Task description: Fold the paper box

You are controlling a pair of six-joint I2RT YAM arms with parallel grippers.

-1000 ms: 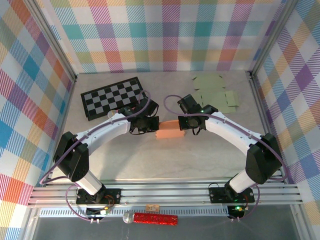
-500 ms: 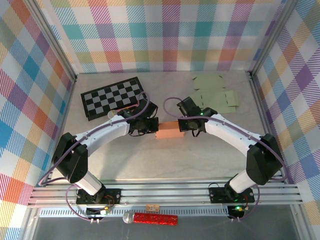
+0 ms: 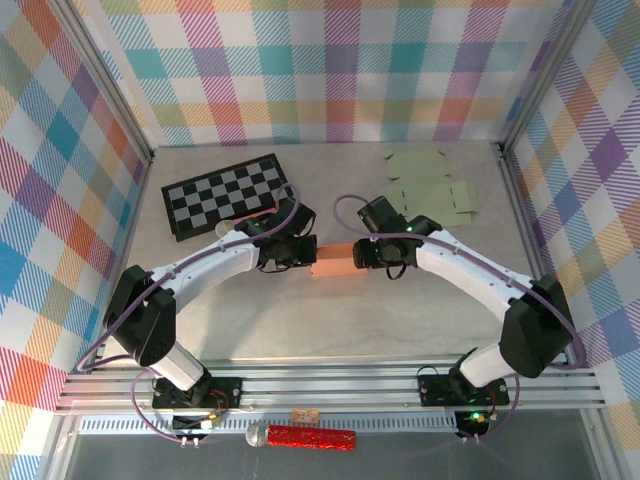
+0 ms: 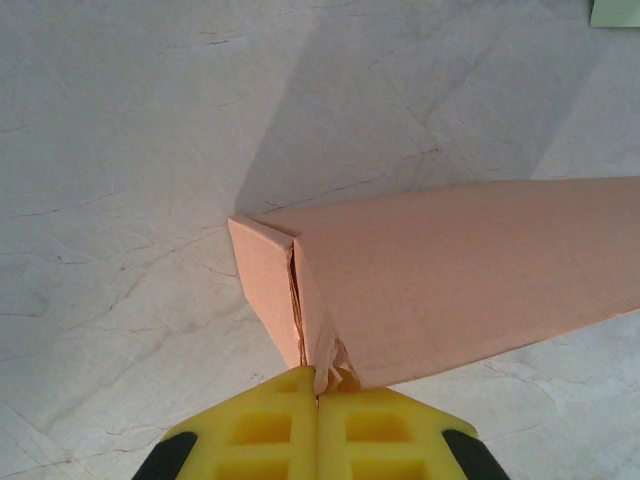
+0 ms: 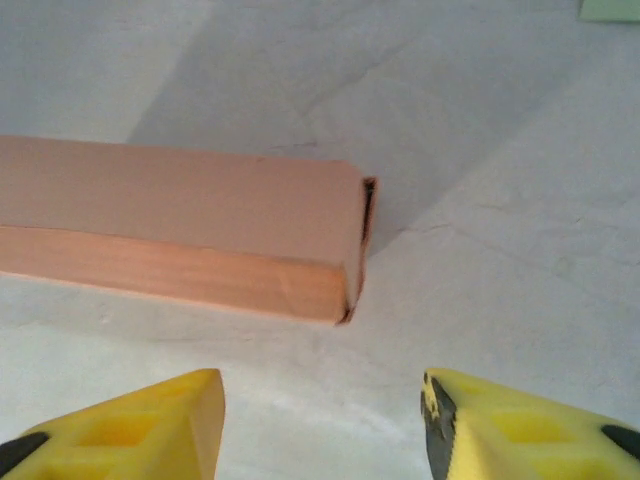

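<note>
Grippers nearest: I am seeing the left gripper [image 4: 318,400] pinching fully closed on a crumpled corner flap of the orange paper box [image 4: 450,280], which is lying mid-table between both arms. The right gripper [image 5: 322,385] is standing parted and empty, just off the box's other end. I am judging that a left-arm tug risks tearing that flap. Farther back, flat green box blanks [image 3: 432,185] are lying unfolded.

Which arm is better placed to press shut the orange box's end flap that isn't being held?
Right. The right end effector is open and empty, facing the orange box's free end. The left end effector is shut on the opposite end's paper, likely steadying it.
</note>
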